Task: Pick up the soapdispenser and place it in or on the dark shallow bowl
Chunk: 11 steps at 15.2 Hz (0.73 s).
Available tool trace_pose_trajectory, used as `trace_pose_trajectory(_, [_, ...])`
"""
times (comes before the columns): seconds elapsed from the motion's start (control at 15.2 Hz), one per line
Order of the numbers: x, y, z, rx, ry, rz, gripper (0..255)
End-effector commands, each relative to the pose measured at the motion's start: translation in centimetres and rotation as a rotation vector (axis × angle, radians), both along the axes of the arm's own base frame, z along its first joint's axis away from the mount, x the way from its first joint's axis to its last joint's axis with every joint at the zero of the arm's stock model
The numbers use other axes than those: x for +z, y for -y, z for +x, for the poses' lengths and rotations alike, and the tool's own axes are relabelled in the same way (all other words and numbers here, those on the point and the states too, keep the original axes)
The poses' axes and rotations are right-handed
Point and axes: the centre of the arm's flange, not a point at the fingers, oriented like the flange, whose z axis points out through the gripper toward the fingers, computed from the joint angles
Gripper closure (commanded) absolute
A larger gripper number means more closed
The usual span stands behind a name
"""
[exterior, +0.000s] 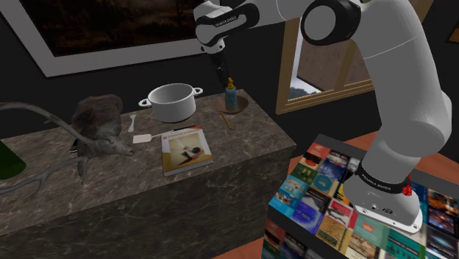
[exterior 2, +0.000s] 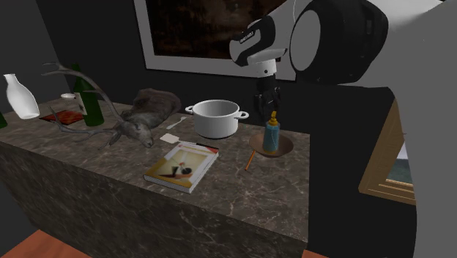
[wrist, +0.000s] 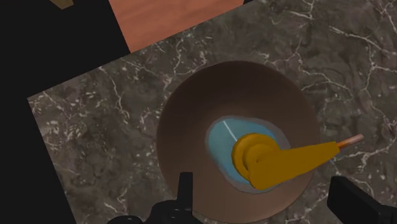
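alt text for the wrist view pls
A blue soap dispenser with an orange pump stands in a dark brown shallow bowl on a marbled counter, seen from above. The gripper is open, its fingers either side, not touching.

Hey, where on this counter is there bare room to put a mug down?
Bare counter lies between the book and the brown bowl, toward the front edge, and in front of the deer head. It is crowded along the back: pot, spatula, and bowl with soap dispenser under the open claw.
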Motion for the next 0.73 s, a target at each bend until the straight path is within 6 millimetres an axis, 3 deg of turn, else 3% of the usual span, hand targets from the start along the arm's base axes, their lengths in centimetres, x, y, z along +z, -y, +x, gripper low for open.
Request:
trace_pose_trajectory(0.0, [2.0,-0.3,0.3,0.000,0.000,0.000,0])
trace_pose_trajectory(0.13, [4.3,-0.8,0.6,0.000,0.000,0.000,0])
trace_pose_trajectory(0.66, [4.3,-0.8,0.6,0.000,0.000,0.000,0])
